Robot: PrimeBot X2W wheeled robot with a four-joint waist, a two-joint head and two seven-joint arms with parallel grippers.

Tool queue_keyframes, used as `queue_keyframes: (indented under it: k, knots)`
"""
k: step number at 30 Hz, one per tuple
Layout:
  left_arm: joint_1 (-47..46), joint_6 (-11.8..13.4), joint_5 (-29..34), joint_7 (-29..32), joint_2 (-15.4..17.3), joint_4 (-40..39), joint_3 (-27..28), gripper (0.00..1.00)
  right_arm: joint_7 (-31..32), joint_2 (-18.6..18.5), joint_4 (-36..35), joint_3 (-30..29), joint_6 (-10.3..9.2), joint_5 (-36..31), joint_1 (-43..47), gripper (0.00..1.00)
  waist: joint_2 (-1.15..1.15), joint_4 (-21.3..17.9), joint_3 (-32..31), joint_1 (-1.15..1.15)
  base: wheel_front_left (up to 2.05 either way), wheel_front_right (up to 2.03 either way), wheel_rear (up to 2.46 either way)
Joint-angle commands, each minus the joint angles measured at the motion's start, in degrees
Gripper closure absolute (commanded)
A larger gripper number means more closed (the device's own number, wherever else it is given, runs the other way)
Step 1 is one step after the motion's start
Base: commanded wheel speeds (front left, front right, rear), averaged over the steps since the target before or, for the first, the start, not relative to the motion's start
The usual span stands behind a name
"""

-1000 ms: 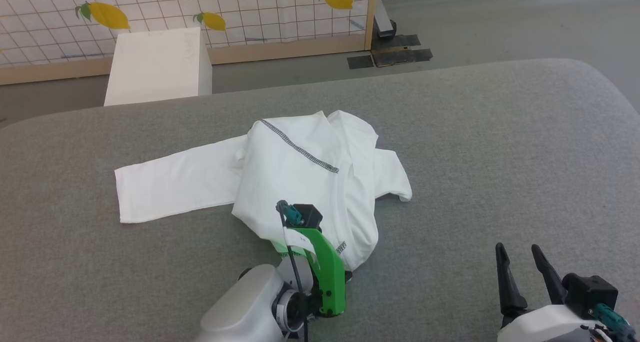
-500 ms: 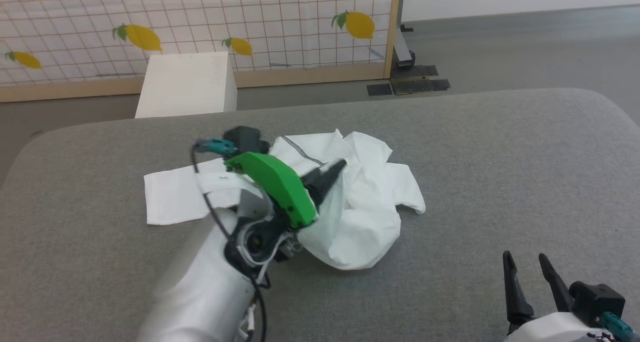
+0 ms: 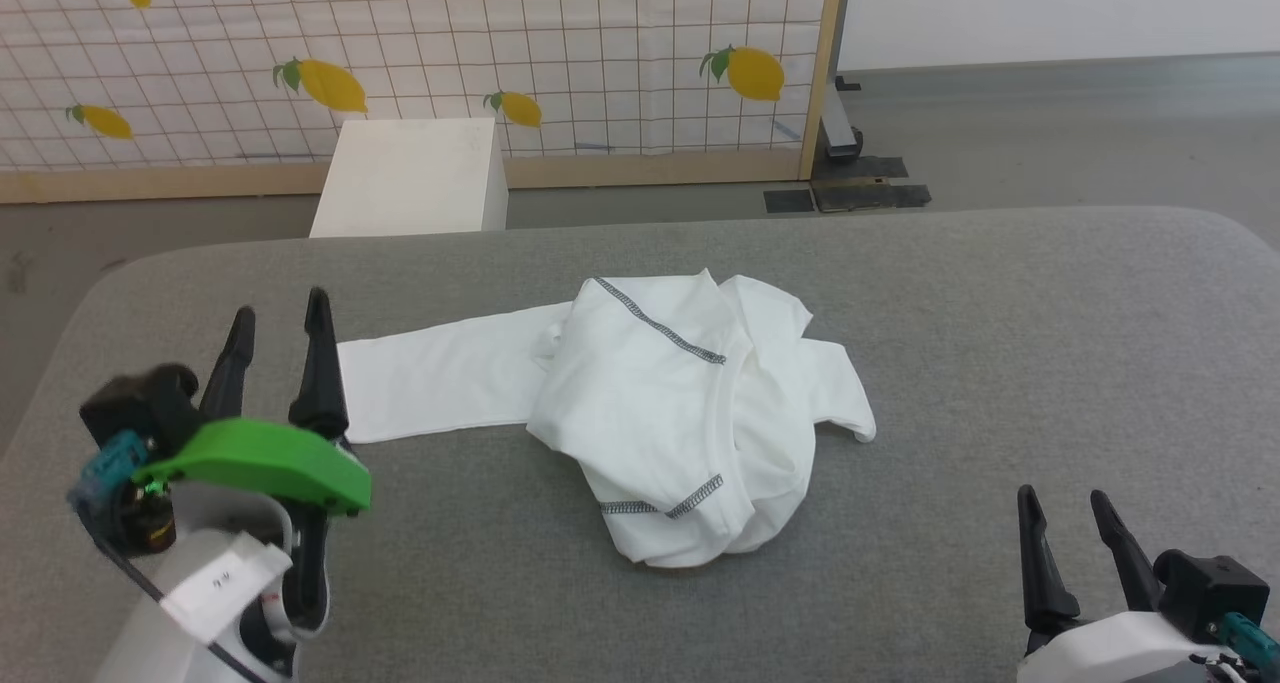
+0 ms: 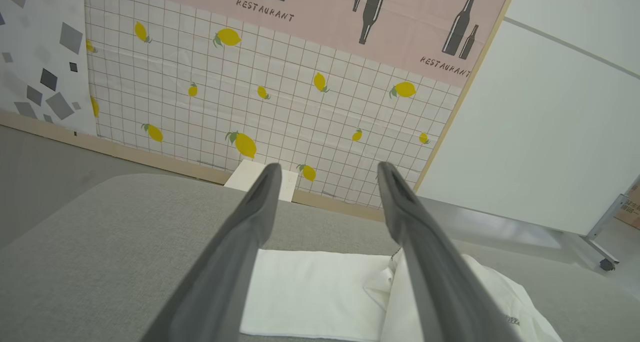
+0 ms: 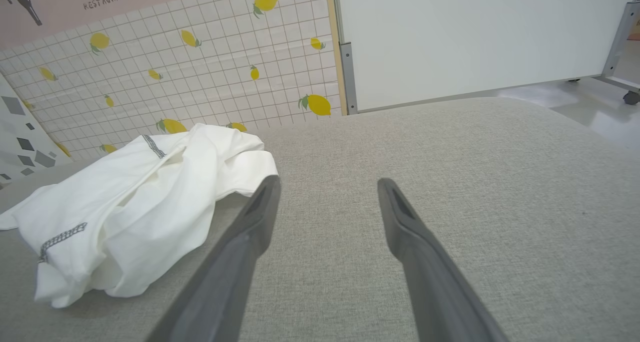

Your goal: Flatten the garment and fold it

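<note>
The white garment (image 3: 680, 413) lies bunched in the middle of the grey padded table (image 3: 1000, 343), one sleeve stretched flat to the left and dark zigzag stitching showing on top. My left gripper (image 3: 280, 313) stands open at the table's left, its fingertips just left of the sleeve's cuff, nothing between them. In the left wrist view the garment's (image 4: 320, 292) sleeve lies beyond the open left gripper (image 4: 327, 167). My right gripper (image 3: 1065, 498) is open at the lower right, apart from the cloth. The right wrist view has the garment (image 5: 135, 202) left of the open right gripper (image 5: 327, 182).
A rigid white box (image 3: 415, 178) stands on the floor behind the table's far left edge. A lemon-patterned screen (image 3: 450, 53) with a wooden frame runs along the back. Bare grey table surface stretches right of the garment.
My left gripper has let go of the garment, opened, and drawn back to the table's left. The garment's body has dropped into a heap. The head camera has tilted up.
</note>
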Motion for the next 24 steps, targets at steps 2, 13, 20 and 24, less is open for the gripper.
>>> queue_keyframes:
  k: [2, 13, 20, 24]
  knots:
    - [4.2, 1.5, 2.81, -1.66, 0.33, -1.65, 0.5, 0.0, 0.55, 0.02, -0.53, -0.17, -0.09, 0.24, 0.26, 0.0, 0.5, 0.29, 0.77, 0.0, 0.0, 0.0, 0.0]
    - [12.77, 3.14, 6.83, -2.69, -3.92, -6.43, 1.88, 0.0, 14.41, 0.02, -2.55, 2.97, -0.09, 0.22, -8.79, 0.0, 0.5, 1.7, 4.54, 0.0, 0.0, 0.0, 0.0]
    - [11.28, 2.17, 8.68, -2.72, -6.28, -7.1, 1.37, 0.0, 34.03, -0.39, 1.8, 11.45, -0.09, -2.41, -23.99, 0.0, 0.5, 4.61, 8.03, 0.0, 0.0, 0.0, 0.0]
    - [9.5, 0.83, 9.56, -2.72, -8.21, -6.05, 0.99, 0.0, 47.05, -2.76, 9.78, 18.3, -0.09, -4.34, -33.08, 0.0, 0.5, 8.02, 10.75, 0.0, 0.0, 0.0, 0.0]
